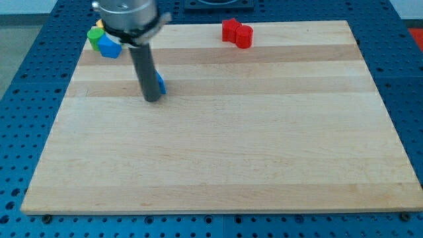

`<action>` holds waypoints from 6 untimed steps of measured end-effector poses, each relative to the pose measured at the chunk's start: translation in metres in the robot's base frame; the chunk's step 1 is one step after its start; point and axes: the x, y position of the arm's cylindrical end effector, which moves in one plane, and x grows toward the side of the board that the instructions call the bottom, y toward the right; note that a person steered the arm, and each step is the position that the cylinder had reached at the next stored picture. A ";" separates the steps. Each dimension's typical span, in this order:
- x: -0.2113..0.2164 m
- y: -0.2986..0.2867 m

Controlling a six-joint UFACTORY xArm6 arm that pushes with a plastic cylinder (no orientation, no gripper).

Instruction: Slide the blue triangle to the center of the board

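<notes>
Camera view: my tip [153, 99], a bare rod with no claw to open or close, touches the blue triangle [160, 83] from the view's left. The triangle sits upper-left on the board [264, 152], so most of the slide toward centre looks undone.

Your arm reaches down from the view's top-left, its rod standing nearly upright.

You see a round grey mount at the view's top edge, with the straight dark rod dropping from it and leaning only slightly. My tip [153, 99] rests low on the worktop [251, 152], in the upper left part of the view.
</notes>
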 end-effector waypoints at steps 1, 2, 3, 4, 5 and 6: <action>-0.008 -0.048; -0.025 -0.011; -0.026 0.070; -0.024 0.113; 0.007 0.096; 0.041 0.097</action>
